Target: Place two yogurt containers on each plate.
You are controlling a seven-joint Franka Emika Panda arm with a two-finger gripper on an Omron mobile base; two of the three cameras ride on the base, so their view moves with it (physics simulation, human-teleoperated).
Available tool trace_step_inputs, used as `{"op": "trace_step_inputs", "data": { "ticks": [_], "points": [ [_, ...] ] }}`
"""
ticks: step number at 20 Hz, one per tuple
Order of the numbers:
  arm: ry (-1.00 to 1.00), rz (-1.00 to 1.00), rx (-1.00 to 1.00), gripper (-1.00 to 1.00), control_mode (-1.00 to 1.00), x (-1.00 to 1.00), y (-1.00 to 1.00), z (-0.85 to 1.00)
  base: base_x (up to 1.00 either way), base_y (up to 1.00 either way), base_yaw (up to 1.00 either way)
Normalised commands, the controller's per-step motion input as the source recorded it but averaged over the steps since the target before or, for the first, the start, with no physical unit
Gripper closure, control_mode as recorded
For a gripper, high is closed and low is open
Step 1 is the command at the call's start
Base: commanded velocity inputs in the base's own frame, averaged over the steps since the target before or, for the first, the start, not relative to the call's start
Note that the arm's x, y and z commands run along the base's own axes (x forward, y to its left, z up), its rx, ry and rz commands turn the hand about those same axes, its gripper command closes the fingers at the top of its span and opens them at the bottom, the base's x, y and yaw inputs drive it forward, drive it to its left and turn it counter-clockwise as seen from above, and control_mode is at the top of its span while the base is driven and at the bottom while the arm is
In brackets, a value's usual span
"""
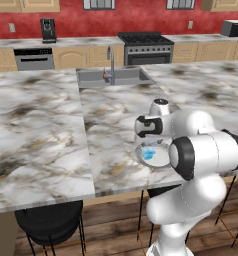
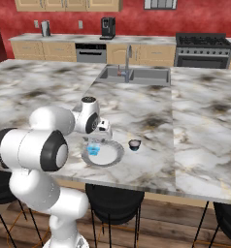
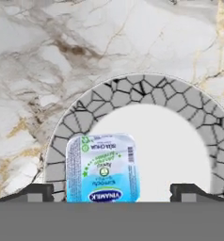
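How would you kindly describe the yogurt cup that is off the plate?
On the marbled island counter, find the round white plate with a grey rim near the front edge. Just beside it stands a small dark blue yogurt cup, alone on bare marble.

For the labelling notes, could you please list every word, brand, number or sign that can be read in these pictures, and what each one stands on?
"VINAMILK": brand badge at the near edge of the lid of the yogurt container, which lies on the plate.
The smaller green and blue print on that lid: too blurred to read.
The barcode along the lid's side: no digits readable.
Nothing readable in either base view.
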Motion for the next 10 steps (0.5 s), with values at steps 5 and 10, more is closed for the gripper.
{"op": "trace_step_inputs", "data": {
  "ticks": [5,10],
  "points": [
    [0.01,-0.11,0.0,-1.0,-1.0,0.02,-0.41,0.31,0.0,0.0,0.0],
    [0.0,-0.15,0.0,-1.0,-1.0,0.1,-0.57,0.0,0.0,0.0,0.0]
  ]
}}
